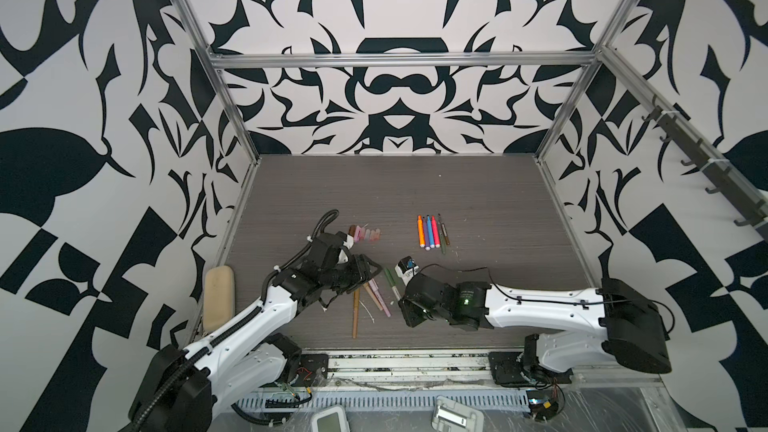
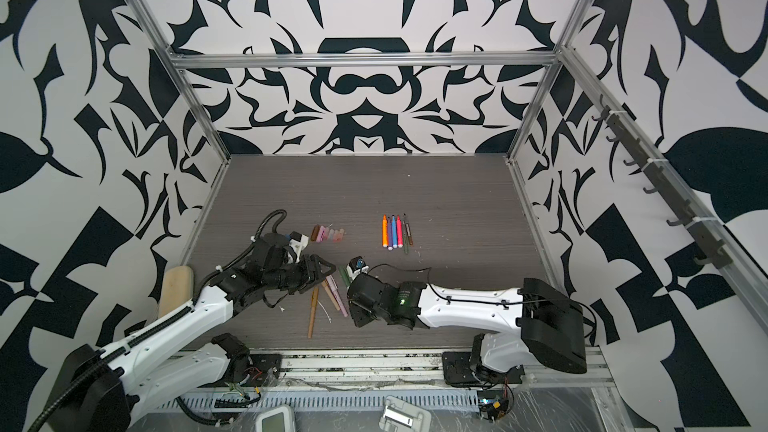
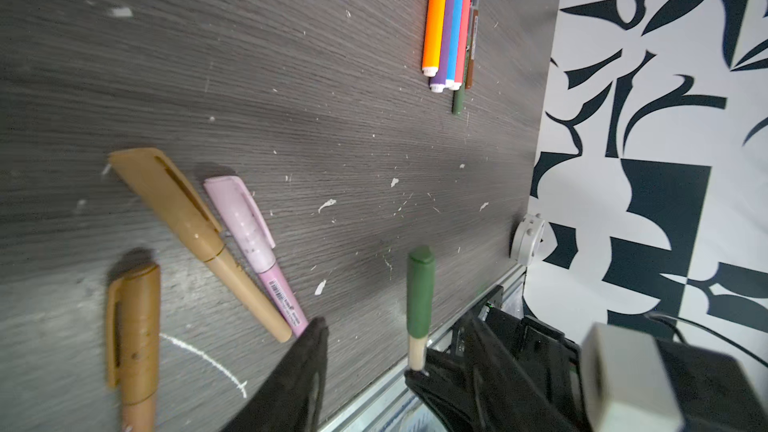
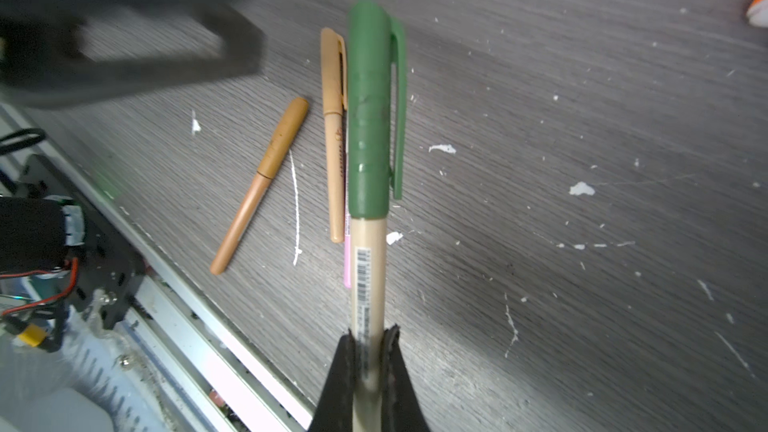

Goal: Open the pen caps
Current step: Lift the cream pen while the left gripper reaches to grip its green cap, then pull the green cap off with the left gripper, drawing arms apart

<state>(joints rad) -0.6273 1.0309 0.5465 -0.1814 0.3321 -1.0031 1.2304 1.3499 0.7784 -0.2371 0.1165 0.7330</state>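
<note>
Right claw (image 4: 371,332) pinches the green pen (image 4: 369,268) with its cap (image 4: 370,110) on, left claw (image 1: 370,270) spread empty at nine o'clock; I judge six pens (image 1: 419,230) opened, four left.

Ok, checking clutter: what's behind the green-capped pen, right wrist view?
Behind the green-capped pen: a pink pen, only a sliver showing, its cap covered. A tan pen lies beside it on the table.
</note>
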